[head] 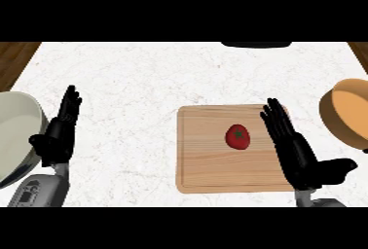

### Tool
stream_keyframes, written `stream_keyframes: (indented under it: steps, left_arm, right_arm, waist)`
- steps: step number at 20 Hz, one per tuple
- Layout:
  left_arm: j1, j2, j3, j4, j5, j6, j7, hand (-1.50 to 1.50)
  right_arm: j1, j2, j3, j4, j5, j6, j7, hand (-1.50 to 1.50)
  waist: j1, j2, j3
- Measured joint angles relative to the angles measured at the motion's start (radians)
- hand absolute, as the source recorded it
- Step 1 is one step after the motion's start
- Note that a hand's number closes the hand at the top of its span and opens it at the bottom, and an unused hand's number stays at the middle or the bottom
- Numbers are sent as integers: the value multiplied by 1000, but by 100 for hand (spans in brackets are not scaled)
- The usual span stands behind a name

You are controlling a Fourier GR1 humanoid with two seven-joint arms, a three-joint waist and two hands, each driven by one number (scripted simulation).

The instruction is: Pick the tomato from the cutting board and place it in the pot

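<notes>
Two black hands — left hand, right hand — on grey forearms.

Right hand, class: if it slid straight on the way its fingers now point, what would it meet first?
The right hand points up and slightly left, past the rectangular wooden cutting board. Beyond lies the white marble counter, then a dark object at the far edge, which it would meet first; the red tomato sits left of that line.

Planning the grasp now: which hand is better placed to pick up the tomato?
Right. The right hand hangs open over the cutting board beside the tomato; the left hand is far off.
</notes>
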Motion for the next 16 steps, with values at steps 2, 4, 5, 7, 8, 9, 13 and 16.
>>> stream_keyframes:
  steps: [2, 4, 5, 7, 8, 9, 13, 16]
  left_arm:
    - [13, -6, 4, -12, 2, 5, -7, 0]
    - [28, -17, 4, -28, 11, 5, -11, 0]
    - [33, -21, 5, -33, 15, 7, -10, 0]
    - [46, -33, 9, -42, 25, 12, -11, 0]
    - [53, -38, 13, -46, 32, 15, -11, 0]
    - [59, -46, 14, -52, 40, 14, -10, 0]
    - [86, -79, -15, -101, 52, 6, -9, 0]
    - [106, -92, -42, -144, 52, -2, -2, 0]
  right_arm:
    - [20, -23, -15, -47, 55, -33, -45, 150]
    - [18, -58, -56, -105, 136, -95, -106, 150]
    - [13, -80, -82, -135, 181, -128, -142, 150]
    - [33, -135, -152, -145, 277, -208, -176, -150]
    - [60, -144, -198, -133, 312, -270, -173, -150]
    - [85, -140, -236, -128, 346, -336, -176, -150]
    - [206, -45, -236, -196, 511, -565, -269, -150]
    - [302, 46, -149, -276, 651, -689, -351, -150]
  waist:
    - [-14, 0, -2]
    - [-35, -9, -4]
    - [-49, -16, -5]
    - [-90, -24, -12]
    - [-113, -26, -13]
    - [-127, -26, -12]
    - [-107, -20, -8]
    - [-81, -14, -7]
